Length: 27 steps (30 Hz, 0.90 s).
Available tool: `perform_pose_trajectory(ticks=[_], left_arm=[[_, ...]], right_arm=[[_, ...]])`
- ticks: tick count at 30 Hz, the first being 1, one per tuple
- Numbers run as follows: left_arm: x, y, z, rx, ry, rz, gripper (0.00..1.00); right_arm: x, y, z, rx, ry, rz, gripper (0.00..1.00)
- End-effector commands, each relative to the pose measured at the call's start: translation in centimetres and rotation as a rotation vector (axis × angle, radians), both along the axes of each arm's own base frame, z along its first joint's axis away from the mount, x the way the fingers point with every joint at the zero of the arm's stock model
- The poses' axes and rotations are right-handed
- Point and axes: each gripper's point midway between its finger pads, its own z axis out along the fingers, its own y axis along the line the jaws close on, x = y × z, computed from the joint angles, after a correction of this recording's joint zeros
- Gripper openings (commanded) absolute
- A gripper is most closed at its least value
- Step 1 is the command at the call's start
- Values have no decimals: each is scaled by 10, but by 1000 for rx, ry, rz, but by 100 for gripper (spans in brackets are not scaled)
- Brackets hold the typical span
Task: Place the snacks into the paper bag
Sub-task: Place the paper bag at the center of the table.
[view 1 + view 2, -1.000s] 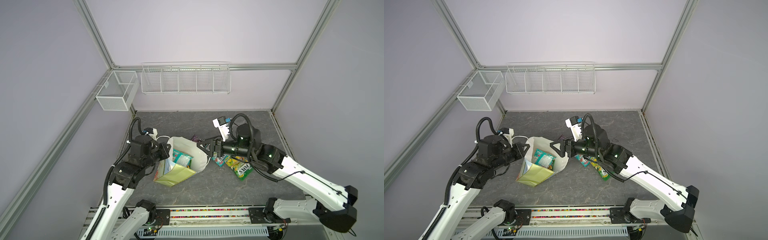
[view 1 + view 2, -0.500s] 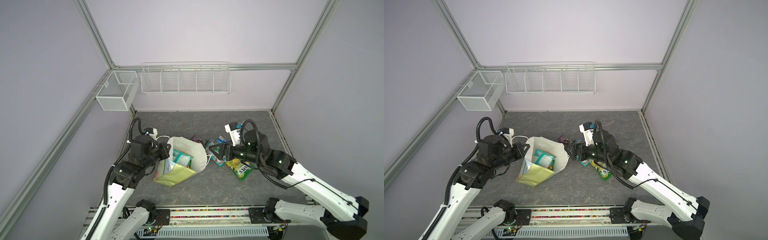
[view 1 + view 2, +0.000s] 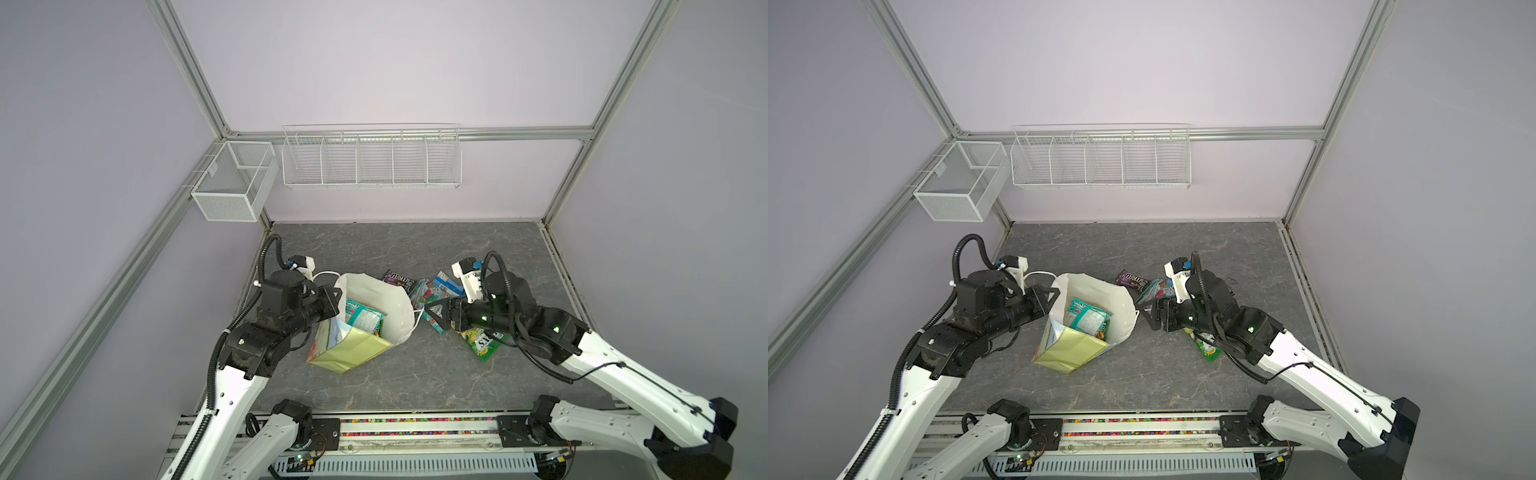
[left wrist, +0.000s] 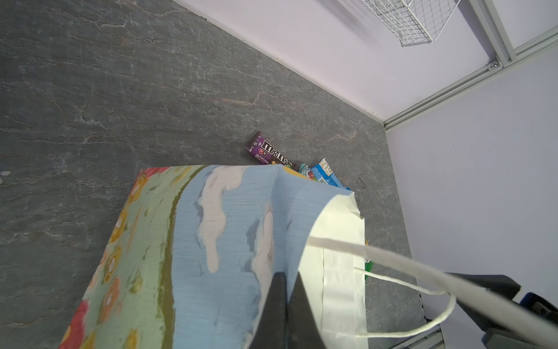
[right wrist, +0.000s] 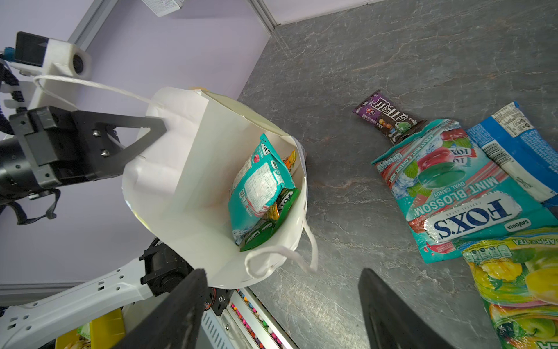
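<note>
The paper bag (image 3: 386, 291) stands tilted on the grey table, mouth open and white inside (image 5: 187, 169). My left gripper (image 4: 287, 278) is shut on the bag's rim at its left side (image 3: 1054, 295). Inside the bag lie a teal packet (image 5: 259, 187), a green one (image 5: 271, 223) and an orange edge (image 5: 290, 159). On the table right of the bag lie more snacks: a purple M&M's packet (image 3: 399, 279), a teal FOX'S packet (image 5: 453, 187), a blue packet (image 5: 519, 145) and a yellow-green packet (image 3: 482, 345). My right gripper (image 5: 283, 272) hangs open and empty just right of the bag, beside its cord handle (image 5: 283, 253).
A white wire shelf (image 3: 370, 160) hangs on the back wall and a white mesh basket (image 3: 232, 187) on the left frame. The rail with the arm bases (image 3: 415, 424) runs along the table's front edge. Bare grey table (image 3: 415, 245) lies behind the bag.
My right gripper has drawn back from the bag's mouth to the right and stayed open and empty. The left gripper and the bag have not moved.
</note>
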Motion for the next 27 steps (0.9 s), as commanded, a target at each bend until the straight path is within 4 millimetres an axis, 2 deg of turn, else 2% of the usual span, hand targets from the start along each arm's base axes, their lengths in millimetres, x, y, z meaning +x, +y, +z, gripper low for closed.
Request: perform_pose_trajectory(ticks=[1,4,8,12,17,23,26,27], left_arm=[[4,-4,15,-40,-47,-5,0],[3,-4,14,-40,-46,-4,0],[3,-4,14,-41,-45,-6,0],[3,-5,14,-40,-44,-6,0],[4,-5,13,-40,-41,-8,0],[4,-5,12,-35,-43,-7,0],[4,-4,12,-34,-43,-5,0],[5,-4,12,-34,-42,-4,0]], right_arm=[[-2,2,0,26,7,12,79],[0,7,-3,27,9,29,75],[4,12,-5,23,3,42,64],[8,17,-7,18,-8,53,59],[10,27,-7,23,6,76,47],[10,32,-4,38,7,94,19],[9,32,-1,46,3,98,8],[8,32,0,48,1,98,7]])
